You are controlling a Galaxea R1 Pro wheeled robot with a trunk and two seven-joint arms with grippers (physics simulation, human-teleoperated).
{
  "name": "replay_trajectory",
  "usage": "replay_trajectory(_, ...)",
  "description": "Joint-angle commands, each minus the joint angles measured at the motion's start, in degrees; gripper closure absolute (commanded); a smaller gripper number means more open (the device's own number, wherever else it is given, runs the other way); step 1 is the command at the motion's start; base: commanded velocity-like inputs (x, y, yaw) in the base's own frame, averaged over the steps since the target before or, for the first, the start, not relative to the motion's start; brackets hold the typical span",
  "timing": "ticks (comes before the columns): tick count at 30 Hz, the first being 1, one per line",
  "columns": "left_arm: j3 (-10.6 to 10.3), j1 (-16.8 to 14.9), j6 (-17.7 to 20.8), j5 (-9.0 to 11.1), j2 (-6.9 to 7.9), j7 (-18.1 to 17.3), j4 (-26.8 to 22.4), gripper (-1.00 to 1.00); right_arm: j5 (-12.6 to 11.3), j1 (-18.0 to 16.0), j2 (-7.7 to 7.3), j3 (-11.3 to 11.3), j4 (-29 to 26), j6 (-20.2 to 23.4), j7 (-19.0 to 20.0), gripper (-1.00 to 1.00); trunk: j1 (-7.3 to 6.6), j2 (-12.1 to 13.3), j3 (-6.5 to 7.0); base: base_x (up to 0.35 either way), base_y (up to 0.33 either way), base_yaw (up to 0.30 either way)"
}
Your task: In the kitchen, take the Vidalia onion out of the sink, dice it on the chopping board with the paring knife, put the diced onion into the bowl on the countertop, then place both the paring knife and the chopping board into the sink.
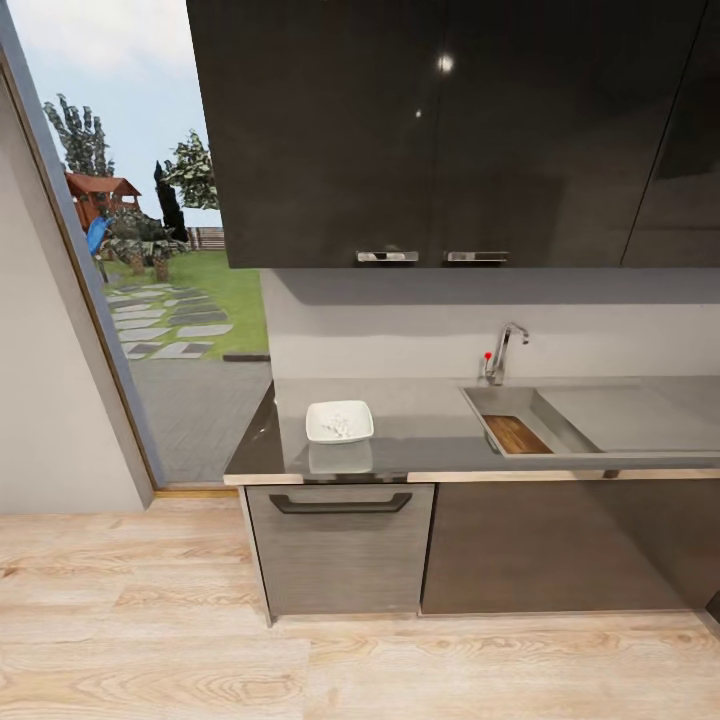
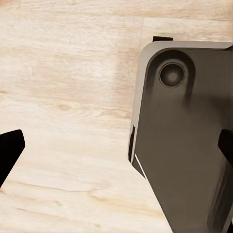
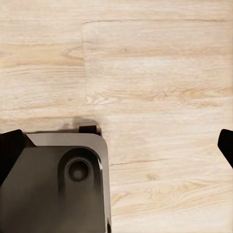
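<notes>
Chopping board (image 1: 517, 434) in sink (image 1: 500, 402), bowl (image 1: 339, 421) holding white pieces; both grippers (image 2: 116, 148) (image 3: 116, 148) spread, empty; locate paring knife next.

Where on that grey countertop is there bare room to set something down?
The widest bare patch of the grey countertop lies between the shallow white square bowl and the grey steel sink. The flat drainboard right of the basin is also bare. Inside the basin it is crowded: the dark brown wooden chopping board covers its floor.
</notes>
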Motion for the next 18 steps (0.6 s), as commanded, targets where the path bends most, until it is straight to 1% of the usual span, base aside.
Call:
replay_trajectory(1,-0.27,-0.11,-0.45,0.57,-0.01,-0.01,0.25,-1.00,0.60,-0.06,0.01,-0.38,0.08,-0.19,-0.18,-1.00,0.03,-0.11,-0.12,0.000,0.000,0.000)
replay_trajectory(18,-0.26,-0.11,-0.43,0.57,-0.01,-0.01,0.25,-1.00,0.60,-0.06,0.01,-0.38,0.08,-0.20,-0.18,-1.00,0.03,-0.11,-0.12,0.000,0.000,0.000)
